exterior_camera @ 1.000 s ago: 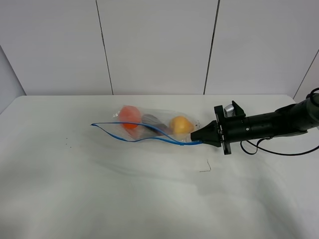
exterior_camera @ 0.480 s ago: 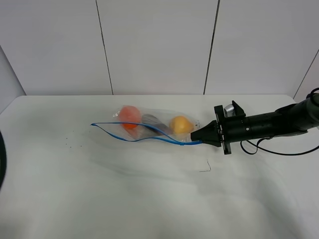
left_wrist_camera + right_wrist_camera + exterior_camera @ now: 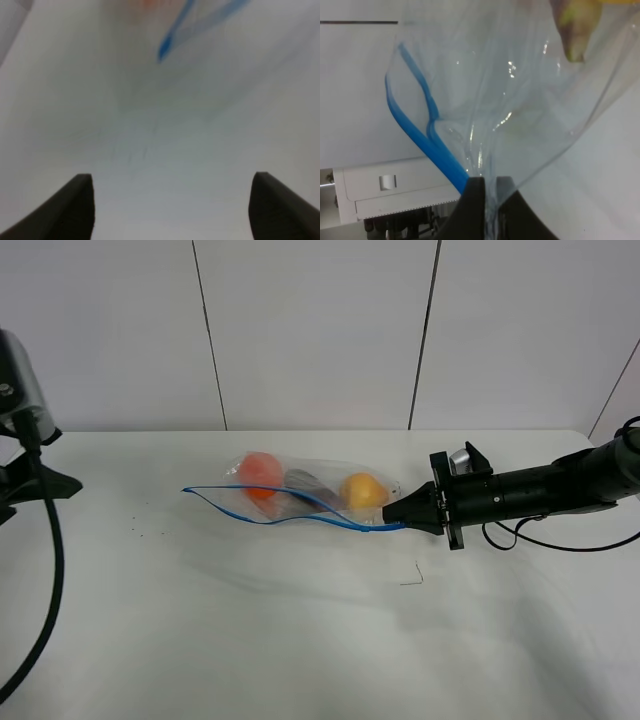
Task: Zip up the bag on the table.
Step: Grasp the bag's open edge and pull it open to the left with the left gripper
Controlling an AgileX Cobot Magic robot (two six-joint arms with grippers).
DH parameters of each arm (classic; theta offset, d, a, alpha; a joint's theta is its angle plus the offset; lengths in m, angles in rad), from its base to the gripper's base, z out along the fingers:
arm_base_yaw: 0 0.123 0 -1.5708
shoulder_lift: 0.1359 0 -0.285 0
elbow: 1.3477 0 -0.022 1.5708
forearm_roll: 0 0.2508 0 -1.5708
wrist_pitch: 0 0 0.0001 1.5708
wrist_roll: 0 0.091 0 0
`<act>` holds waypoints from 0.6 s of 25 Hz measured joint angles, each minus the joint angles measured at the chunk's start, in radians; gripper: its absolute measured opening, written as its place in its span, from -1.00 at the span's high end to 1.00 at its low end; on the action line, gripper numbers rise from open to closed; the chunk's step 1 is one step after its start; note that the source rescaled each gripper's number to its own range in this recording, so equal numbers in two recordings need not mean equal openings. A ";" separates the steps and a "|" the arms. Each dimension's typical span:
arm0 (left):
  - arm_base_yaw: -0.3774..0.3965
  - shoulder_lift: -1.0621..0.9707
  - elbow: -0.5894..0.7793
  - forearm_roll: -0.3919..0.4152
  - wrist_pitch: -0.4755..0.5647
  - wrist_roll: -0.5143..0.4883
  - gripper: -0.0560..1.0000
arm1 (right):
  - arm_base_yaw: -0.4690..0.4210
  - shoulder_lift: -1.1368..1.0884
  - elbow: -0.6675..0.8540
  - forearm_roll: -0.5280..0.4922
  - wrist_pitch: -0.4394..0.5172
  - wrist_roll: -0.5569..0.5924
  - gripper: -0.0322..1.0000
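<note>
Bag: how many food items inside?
3. In the high view: orange at the bag left end, dark eggplant in the middle, yellow fruit at the right, nearest the right end effector. Crinkled plastic may hide more.

On the high camera I see a wall of pale panels (image 3: 310, 330) across the back, split by thin dark seams (image 3: 424, 335) that lean slightly. Lower down, right of the middle, a thin dark strand (image 3: 413, 577) lies bent like a hook; thread or wire, I cannot tell. My right wrist feed shows a white cabinet (image 3: 395, 195) with a small grey square (image 3: 387, 182) on its face.
</note>
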State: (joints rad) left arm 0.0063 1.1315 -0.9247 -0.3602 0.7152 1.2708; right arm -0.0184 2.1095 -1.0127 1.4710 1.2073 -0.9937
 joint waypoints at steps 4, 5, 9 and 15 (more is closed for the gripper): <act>-0.086 0.042 0.000 -0.060 -0.108 0.030 -0.90 | 0.000 0.000 0.000 0.000 0.000 -0.001 0.94; -0.116 0.050 0.000 -0.065 -0.138 0.030 -0.90 | 0.000 0.000 0.000 0.000 0.000 -0.001 0.94; -0.283 0.100 0.000 -0.072 -0.266 -0.016 -0.90 | 0.000 0.000 0.000 0.000 0.000 -0.001 0.94; -0.534 0.229 0.000 -0.076 -0.457 -0.065 -0.90 | 0.000 0.000 0.000 0.000 0.000 -0.001 0.94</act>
State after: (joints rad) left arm -0.5282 1.3607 -0.9247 -0.4359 0.2579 1.2060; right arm -0.0184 2.1095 -1.0127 1.4710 1.2073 -0.9945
